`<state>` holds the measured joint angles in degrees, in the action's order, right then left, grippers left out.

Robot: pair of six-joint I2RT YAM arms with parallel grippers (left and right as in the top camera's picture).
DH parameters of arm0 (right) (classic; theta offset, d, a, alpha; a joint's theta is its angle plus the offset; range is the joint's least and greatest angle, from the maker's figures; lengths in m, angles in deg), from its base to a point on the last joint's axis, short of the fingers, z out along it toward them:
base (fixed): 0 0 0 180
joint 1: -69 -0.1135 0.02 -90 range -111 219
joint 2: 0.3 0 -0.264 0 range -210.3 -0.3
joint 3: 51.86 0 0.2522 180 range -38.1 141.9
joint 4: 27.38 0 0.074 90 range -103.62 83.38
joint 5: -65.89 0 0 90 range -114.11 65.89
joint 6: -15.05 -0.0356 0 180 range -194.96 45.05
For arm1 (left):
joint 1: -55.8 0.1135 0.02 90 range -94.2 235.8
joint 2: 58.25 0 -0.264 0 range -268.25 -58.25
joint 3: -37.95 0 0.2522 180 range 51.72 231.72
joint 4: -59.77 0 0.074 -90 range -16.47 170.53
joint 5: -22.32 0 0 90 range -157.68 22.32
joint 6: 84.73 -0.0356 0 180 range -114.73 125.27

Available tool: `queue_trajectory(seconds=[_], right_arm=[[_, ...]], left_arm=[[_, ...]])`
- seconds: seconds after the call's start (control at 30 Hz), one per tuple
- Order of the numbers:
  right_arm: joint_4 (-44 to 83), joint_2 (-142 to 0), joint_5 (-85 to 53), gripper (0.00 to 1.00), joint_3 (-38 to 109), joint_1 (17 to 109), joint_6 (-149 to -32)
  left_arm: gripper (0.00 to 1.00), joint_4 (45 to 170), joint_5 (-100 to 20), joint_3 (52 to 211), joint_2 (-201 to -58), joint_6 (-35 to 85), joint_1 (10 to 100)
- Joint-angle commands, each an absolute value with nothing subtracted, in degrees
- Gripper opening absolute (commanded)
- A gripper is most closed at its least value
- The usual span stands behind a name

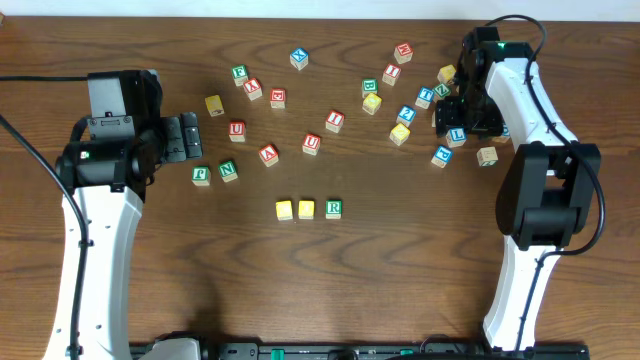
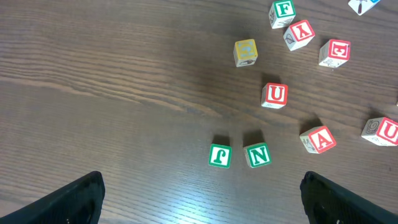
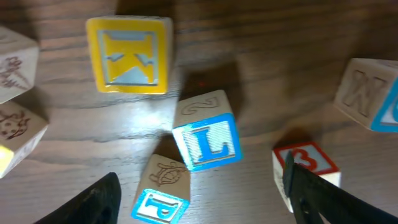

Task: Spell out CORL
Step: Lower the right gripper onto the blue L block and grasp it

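Observation:
Two yellow-faced cubes (image 1: 285,210) (image 1: 306,209) and the white cube with a green R (image 1: 334,208) stand in a row at the table's front middle. The white cube with a blue L (image 1: 457,134) (image 3: 207,142) lies at the right among other cubes. My right gripper (image 1: 452,120) (image 3: 199,205) hangs over it, open, with the L cube just ahead of its fingertips and a blue P cube (image 3: 160,193) between the fingers, untouched. My left gripper (image 1: 185,137) (image 2: 205,211) stands wide open and empty at the left, above bare wood.
Around the L cube lie a yellow K cube (image 3: 129,55) and a red 3 cube (image 3: 305,163), the latter close to my right finger. Near the left gripper sit green F and N cubes (image 2: 220,155) (image 2: 257,155), a red U (image 2: 274,94) and a yellow cube (image 2: 245,52).

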<state>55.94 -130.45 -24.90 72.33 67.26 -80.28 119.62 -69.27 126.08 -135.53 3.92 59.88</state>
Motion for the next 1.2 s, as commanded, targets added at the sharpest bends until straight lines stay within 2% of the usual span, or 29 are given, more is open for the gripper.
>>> queue_trajectory(seconds=[0.0,0.17,0.5,0.77,0.87,0.9,0.93,1.17], right_arm=[[56.01,-130.73,-21.80,0.75,72.66,66.95,-76.01],[55.51,-130.73,-22.28,0.70,72.28,66.91,-75.64],[47.68,-130.71,-25.28,0.72,64.88,66.21,-76.63],[47.31,-127.37,-26.76,0.72,64.90,66.06,-76.60],[47.40,-126.28,-26.78,0.65,64.90,66.06,-76.58],[47.53,-125.88,-26.76,0.54,64.90,66.06,-76.58],[47.64,-125.77,-26.76,0.49,64.90,66.06,-76.58],[47.68,-125.77,-26.76,0.47,64.90,66.06,-76.56]], left_arm=[[0.99,119.62,-68.96,126.30,-135.83,3.57,60.07],[0.99,119.62,-68.94,126.30,-135.83,3.57,60.07],[0.99,119.62,-68.96,126.30,-135.83,3.55,60.07],[0.99,119.62,-68.96,126.30,-135.83,3.57,60.07],[0.99,119.62,-68.96,126.30,-135.83,3.57,60.07],[0.99,119.62,-68.96,126.30,-135.83,3.57,60.07],[0.99,119.62,-68.96,126.30,-135.83,3.57,60.07],[0.99,119.59,-68.96,126.30,-135.83,3.57,60.07]])
